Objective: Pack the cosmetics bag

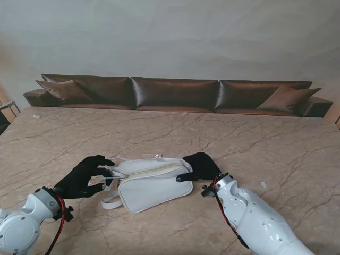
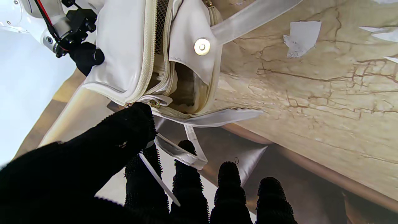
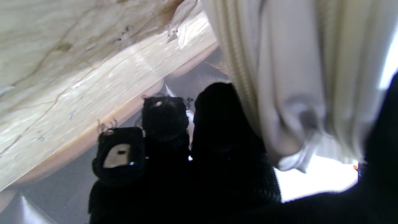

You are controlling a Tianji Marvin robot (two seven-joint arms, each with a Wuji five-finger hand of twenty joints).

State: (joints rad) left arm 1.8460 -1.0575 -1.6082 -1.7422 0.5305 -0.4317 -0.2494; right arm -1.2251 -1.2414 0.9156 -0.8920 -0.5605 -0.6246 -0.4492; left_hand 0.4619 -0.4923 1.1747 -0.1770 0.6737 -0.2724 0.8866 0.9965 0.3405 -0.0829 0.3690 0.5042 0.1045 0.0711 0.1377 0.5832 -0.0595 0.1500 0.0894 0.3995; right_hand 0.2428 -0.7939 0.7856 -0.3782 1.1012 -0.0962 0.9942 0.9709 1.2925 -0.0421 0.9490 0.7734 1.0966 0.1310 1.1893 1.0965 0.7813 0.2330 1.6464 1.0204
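Observation:
The white cosmetics bag (image 1: pixel 151 187) lies on the marble table (image 1: pixel 249 143) between my two hands, its zipper (image 1: pixel 154 170) facing up. My left hand (image 1: pixel 84 177) is at the bag's left end, where the thumb (image 2: pixel 136 124) presses at the zipper's end and pinches a thin white strap (image 2: pixel 160 180) against the index finger. In the left wrist view the bag (image 2: pixel 124 46) gapes open at this end, showing a snap button (image 2: pixel 202 47). My right hand (image 1: pixel 201 166) is shut on the right end, with bag fabric (image 3: pixel 279 62) between fingers (image 3: pixel 224 130) and thumb.
A brown leather sofa (image 1: pixel 175 93) with cushions runs along the table's far edge. Small white paper scraps (image 2: pixel 301 35) lie on the marble near the bag, and another scrap (image 1: pixel 264 184) sits to the right of my right arm.

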